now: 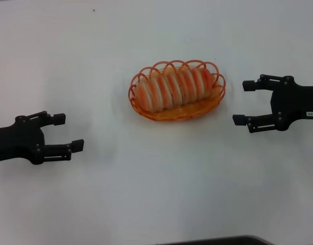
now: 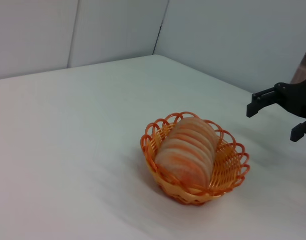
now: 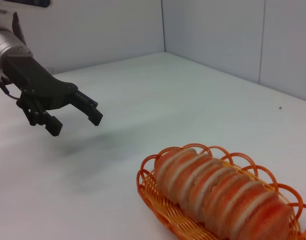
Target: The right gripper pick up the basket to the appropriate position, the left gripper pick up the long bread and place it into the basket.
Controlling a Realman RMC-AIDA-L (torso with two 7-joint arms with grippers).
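Head view: basket (image 1: 177,104) at frame centre, slightly up, on the white table (image 1: 146,194), w/ bread (image 1: 172,88) lying lengthwise inside (fills most of it). Left gripper (image 1: 68,132) at lower left, jaws wide, holding nothing. Right gripper (image 1: 243,102) at right edge, jaws wide, just clear of basket rim

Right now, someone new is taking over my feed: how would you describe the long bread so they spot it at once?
Start at the white table and find the oval orange basket in the middle, between the left gripper and the right gripper, both with open jaws. The long bread lies inside it: a ridged cream loaf with orange-red stripes, the only food there.
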